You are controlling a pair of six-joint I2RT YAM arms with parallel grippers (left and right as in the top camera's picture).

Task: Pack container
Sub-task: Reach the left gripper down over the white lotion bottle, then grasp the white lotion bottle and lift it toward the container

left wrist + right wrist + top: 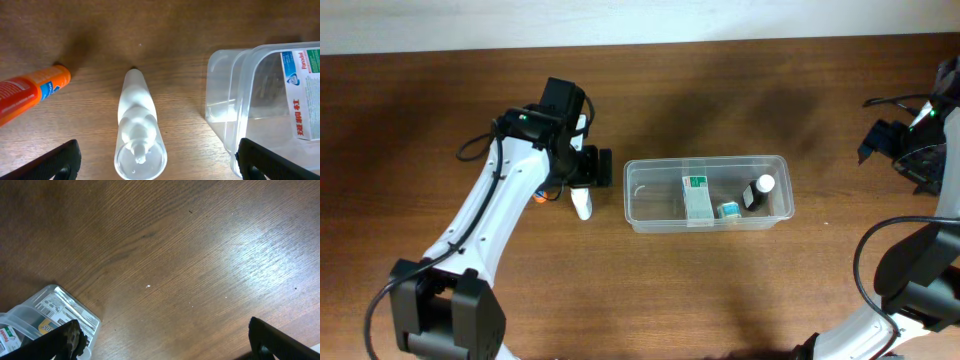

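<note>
Container [655, 195], clear plastic, sits at the middle of the wooden surface [165, 40]. It already holds a green and white box [697, 197] and a small dark bottle [757, 190].

The left claw [158, 150] hangs wide apart around a white bottle [136, 120], gripping nothing. An orange tube [30, 92] lies near its left finger.

The container lies just beside this claw, on its right, with the near corner close to the right finger. That closeness seems the main risk: lowering or closing could catch the rim and shove the container. The smooth, rounded bottle might also slip or tip if squeezed off-centre, and the left finger could nudge the tube.

The right claw [164, 325], also wide and empty, is well apart from the container, off to its right.
</note>
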